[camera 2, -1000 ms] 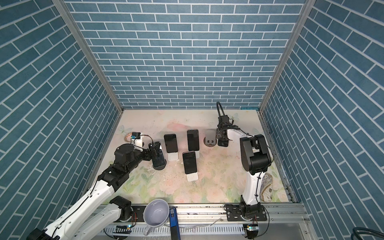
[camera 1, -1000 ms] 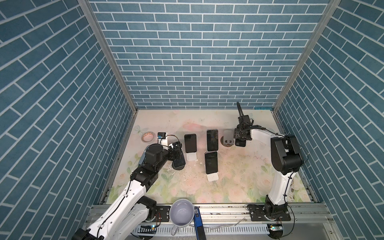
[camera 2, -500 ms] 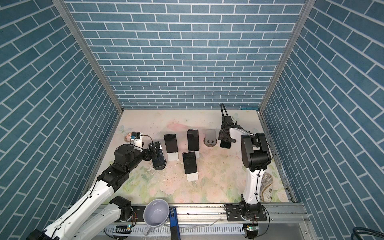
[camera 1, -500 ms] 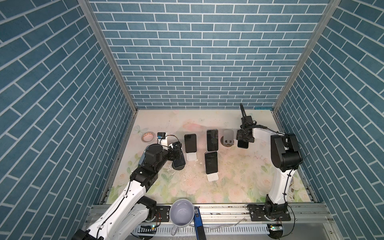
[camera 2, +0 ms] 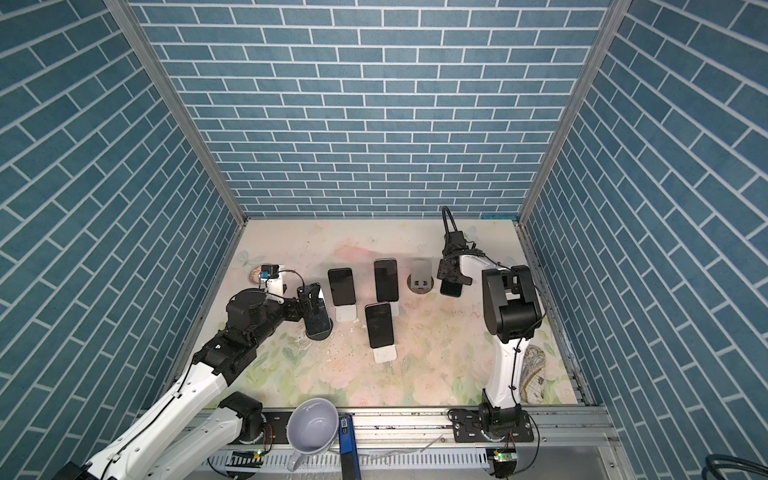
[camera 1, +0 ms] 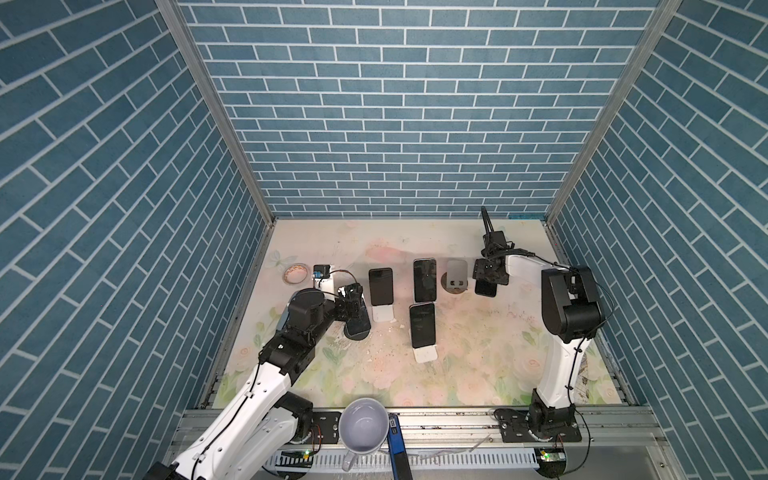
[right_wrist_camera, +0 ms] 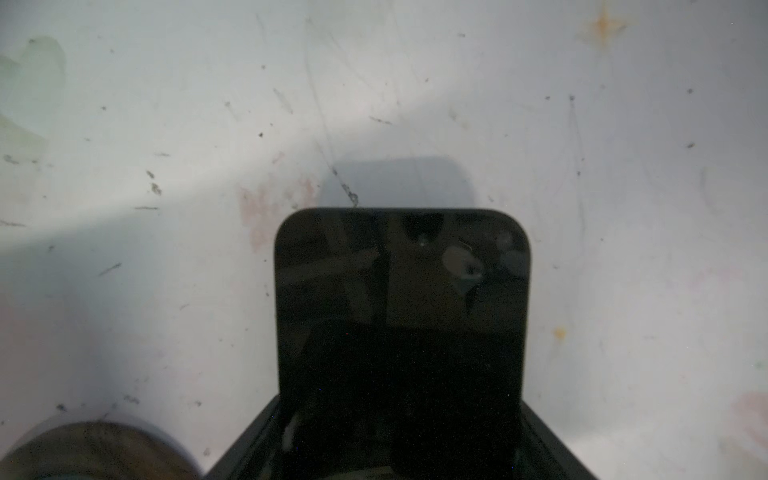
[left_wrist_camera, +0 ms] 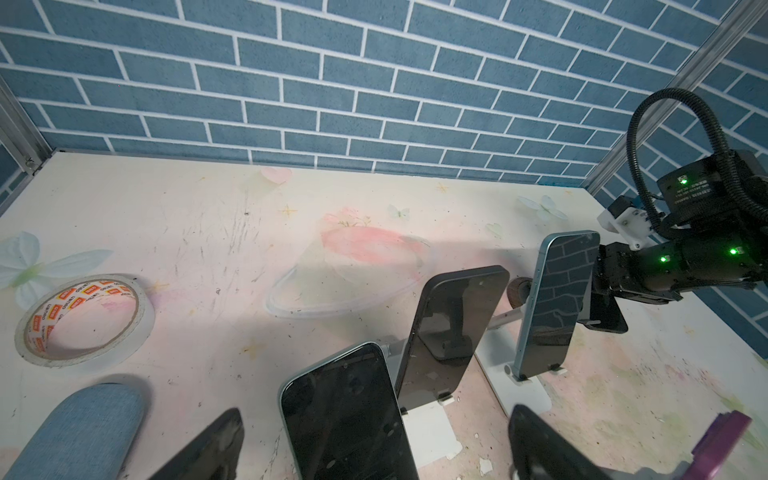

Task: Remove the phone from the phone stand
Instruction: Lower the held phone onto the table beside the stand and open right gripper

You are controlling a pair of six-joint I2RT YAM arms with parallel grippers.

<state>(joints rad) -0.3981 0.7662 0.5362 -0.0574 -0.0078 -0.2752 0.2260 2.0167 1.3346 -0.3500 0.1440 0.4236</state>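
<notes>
My right gripper (camera 1: pixel 488 277) is shut on a dark phone (camera 1: pixel 486 288), holding it just right of the empty grey phone stand (camera 1: pixel 456 276) and low over the table. The right wrist view shows that phone (right_wrist_camera: pixel 401 307) sticking out of the gripper (right_wrist_camera: pixel 399 451), with the stand's round base (right_wrist_camera: pixel 95 453) beside it. My left gripper (camera 1: pixel 351 300) is open at the far left. Its fingers (left_wrist_camera: pixel 210 446) flank another phone (left_wrist_camera: pixel 345 415), which leans on a black round stand (camera 1: pixel 357 332).
Three more phones (camera 1: pixel 380 286) (camera 1: pixel 424 279) (camera 1: pixel 422 325) lean on white stands (camera 1: pixel 425 354) mid-table. A tape roll (camera 1: pixel 295 274) lies at the back left beside a blue-grey case. A mug (camera 1: pixel 362 428) sits on the front rail.
My right gripper has carried its phone a little to the right, away from the grey stand. The left arm has not moved.
</notes>
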